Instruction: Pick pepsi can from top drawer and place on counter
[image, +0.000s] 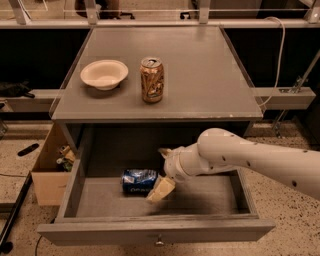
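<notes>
**State of pepsi can (139, 181) in top drawer (210, 199)**

The blue pepsi can is lying on its side on the drawer floor, left of centre, white lettering showing. The top drawer is standing pulled open beneath the grey counter (200, 75). The tool (160, 181) is hanging just beside the can's right end.

My gripper (159, 182), matt tan plastic on a smooth white arm (250, 160), sits at the 3 o'clock of the pepsi can (139, 181), glossy blue metal. I read the top drawer (100, 234) and surface (200, 75) as matt grey, scuffed edges; cardboard box (47, 185) dull brown.
</notes>
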